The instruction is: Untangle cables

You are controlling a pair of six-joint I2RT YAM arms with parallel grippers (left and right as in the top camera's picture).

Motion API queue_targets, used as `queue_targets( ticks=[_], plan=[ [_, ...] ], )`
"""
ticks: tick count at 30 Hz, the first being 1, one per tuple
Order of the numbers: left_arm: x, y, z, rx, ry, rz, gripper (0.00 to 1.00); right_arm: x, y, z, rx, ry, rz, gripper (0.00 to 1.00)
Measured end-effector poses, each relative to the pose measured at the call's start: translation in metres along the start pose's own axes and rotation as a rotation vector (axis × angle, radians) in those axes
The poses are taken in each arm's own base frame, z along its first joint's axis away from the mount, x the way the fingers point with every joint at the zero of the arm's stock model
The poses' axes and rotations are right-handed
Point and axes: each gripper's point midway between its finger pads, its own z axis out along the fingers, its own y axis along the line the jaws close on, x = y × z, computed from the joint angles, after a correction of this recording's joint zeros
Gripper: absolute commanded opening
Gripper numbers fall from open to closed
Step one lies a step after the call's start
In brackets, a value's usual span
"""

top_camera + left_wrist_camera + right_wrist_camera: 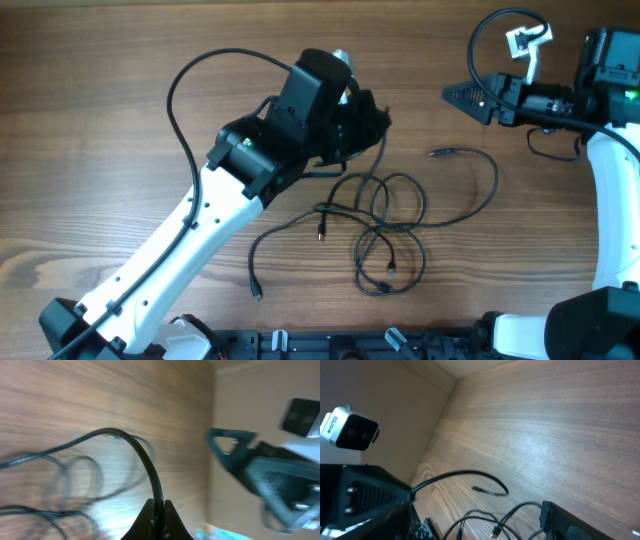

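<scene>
The cables lie as a tangle of thin black loops in the middle of the table, with one plug end stretched out to the right. My left gripper hangs over the tangle's upper left. In the left wrist view its jaws are shut on one black cable, which arches up and away to the left. My right gripper is open at the top right, apart from the cables, with nothing between its fingers. Beyond it, the right wrist view shows the loops and a plug end.
The left arm crosses the table from the bottom left, with its own thicker wire looping above it. A small white camera sits at the top right. A black rail runs along the front edge.
</scene>
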Motion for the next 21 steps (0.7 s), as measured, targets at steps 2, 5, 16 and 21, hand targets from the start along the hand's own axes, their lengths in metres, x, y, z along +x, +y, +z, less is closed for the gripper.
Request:
queue_targets(
  ticks=[2, 5, 16, 21],
  plan=[
    [-0.004, 0.014, -0.001, -0.070, -0.032, 0.071, 0.04, 0.002, -0.001, 0.000, 0.008, 0.007, 0.011, 0.84],
    [-0.014, 0.022, -0.002, -0.122, -0.084, 0.162, 0.04, 0.003, -0.003, 0.000, 0.019, 0.010, 0.014, 0.84],
    [-0.060, -0.004, -0.063, -0.106, -0.300, 0.391, 0.04, 0.002, -0.007, 0.000, 0.039, 0.010, 0.009, 0.84],
    [-0.067, -0.007, -0.105, -0.103, -0.369, 0.412, 0.04, 0.003, -0.009, 0.000, 0.056, 0.012, 0.008, 0.84]
  ],
)
